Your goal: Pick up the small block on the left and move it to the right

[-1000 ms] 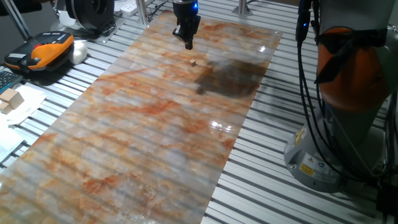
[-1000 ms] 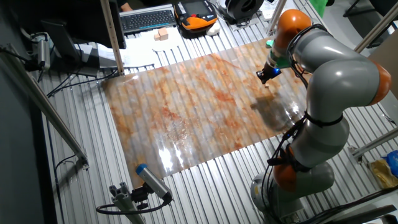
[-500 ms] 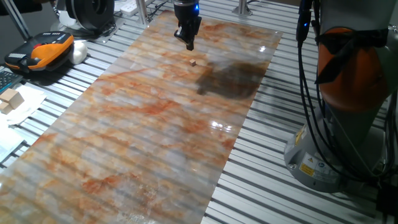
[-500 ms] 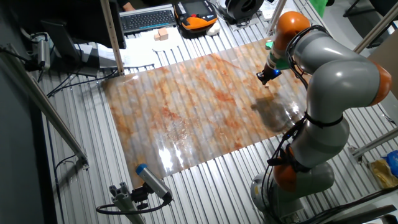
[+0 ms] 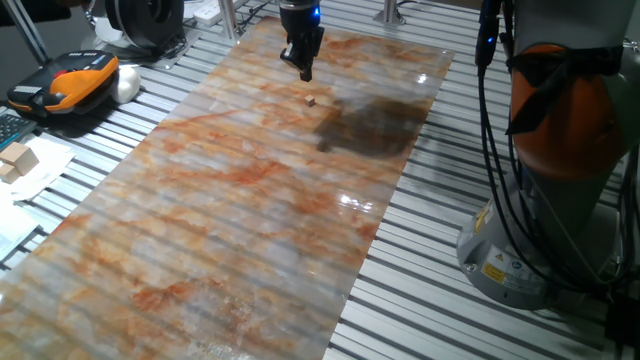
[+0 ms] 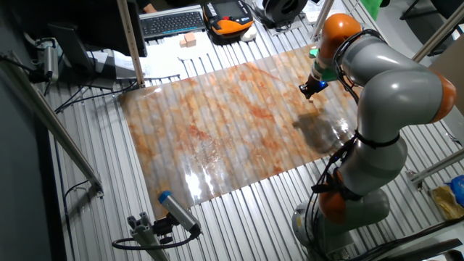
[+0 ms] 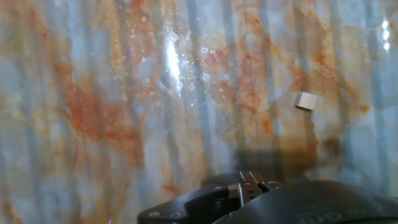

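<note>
A tiny pale wooden cube, the small block (image 5: 312, 101), lies on the glossy orange-veined marbled sheet (image 5: 250, 200) covering the ribbed metal counter (image 5: 430, 250). Above and apart, the dark gripper (image 5: 305, 70) hovers with fingers pressed together, empty.

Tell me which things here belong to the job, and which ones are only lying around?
For the job:
- small block
- claw
- marbled mat

Only lying around:
- orange device
- larger wooden blocks on paper
- keyboard
</note>
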You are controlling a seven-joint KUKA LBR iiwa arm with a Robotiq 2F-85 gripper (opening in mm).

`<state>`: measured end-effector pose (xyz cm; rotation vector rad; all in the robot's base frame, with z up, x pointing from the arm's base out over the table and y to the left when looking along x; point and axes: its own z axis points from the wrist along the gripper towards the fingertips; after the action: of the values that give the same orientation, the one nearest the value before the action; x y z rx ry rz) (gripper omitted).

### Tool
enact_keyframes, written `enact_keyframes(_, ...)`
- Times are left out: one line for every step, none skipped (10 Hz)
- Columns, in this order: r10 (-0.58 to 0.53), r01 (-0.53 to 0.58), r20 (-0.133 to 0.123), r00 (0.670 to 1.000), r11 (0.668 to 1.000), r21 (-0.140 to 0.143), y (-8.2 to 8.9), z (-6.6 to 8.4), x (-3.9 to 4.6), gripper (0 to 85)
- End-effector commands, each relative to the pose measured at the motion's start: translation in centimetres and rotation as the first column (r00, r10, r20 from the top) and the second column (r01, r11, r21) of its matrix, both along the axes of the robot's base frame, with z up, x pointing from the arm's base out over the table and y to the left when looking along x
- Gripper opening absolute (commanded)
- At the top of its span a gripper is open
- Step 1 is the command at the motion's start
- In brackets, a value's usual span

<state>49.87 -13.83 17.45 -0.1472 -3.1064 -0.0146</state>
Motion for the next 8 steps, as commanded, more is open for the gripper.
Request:
enact_keyframes(-0.025, 0.025, -0.005, 1.000, 1.000, 0.004, 0.00, 0.01, 0.00, 0.0)
enact_keyframes(-0.055, 0.055, -0.005, 0.998, 0.998, -0.007, 0.00, 0.01, 0.00, 0.0)
enact_keyframes(-0.088, 0.087, -0.017, 0.996, 0.996, -0.034, 0.00, 0.01, 0.00, 0.0)
enact_keyframes(-0.131, 0.130, -0.032, 0.991, 0.990, -0.047, 0.00, 0.01, 0.00, 0.0)
enact_keyframes(-0.166, 0.163, -0.039, 0.985, 0.984, -0.065, 0.00, 0.01, 0.00, 0.0)
enact_keyframes(-0.203, 0.201, -0.031, 0.979, 0.977, -0.070, 0.00, 0.01, 0.00, 0.0)
enact_keyframes(-0.220, 0.218, -0.020, 0.975, 0.973, -0.075, 0.00, 0.01, 0.00, 0.0)
enact_keyframes(-0.237, 0.235, -0.012, 0.972, 0.970, -0.066, 0.00, 0.01, 0.00, 0.0)
